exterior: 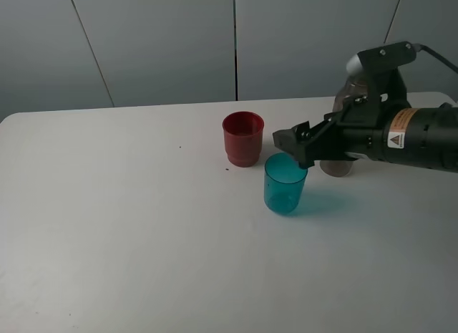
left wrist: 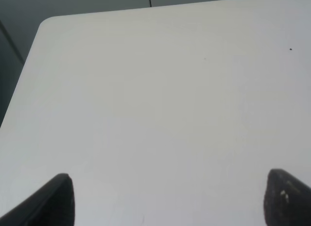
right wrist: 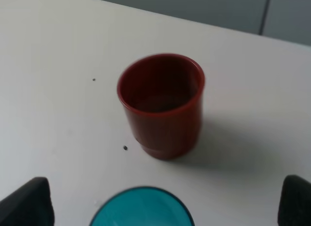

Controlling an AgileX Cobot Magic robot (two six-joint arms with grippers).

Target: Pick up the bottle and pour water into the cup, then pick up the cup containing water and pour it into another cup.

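In the high view, the teal cup [exterior: 285,183] stands upright on the white table [exterior: 129,225], just right of the middle of the frame and nearest the camera of the three items. The right gripper [exterior: 295,145] reaches in from the right edge and hangs just above the cup's far rim; its fingers are spread apart and hold nothing, and in the right wrist view the two dark fingertips [right wrist: 30,202] sit in the lower corners with the teal cup's rim [right wrist: 142,207] at the bottom centre between them. Just beyond, up and to the left of the teal cup, the red cup [exterior: 242,138] stands upright, close beside it but not touching; the right wrist view shows the red cup [right wrist: 161,104] from above, its inside dark. Farther right, the grey bottle [exterior: 348,100] is mostly hidden behind the arm. The left gripper [left wrist: 167,199] appears only in its wrist view, fingers wide apart over bare table [left wrist: 155,99], with nothing between them.
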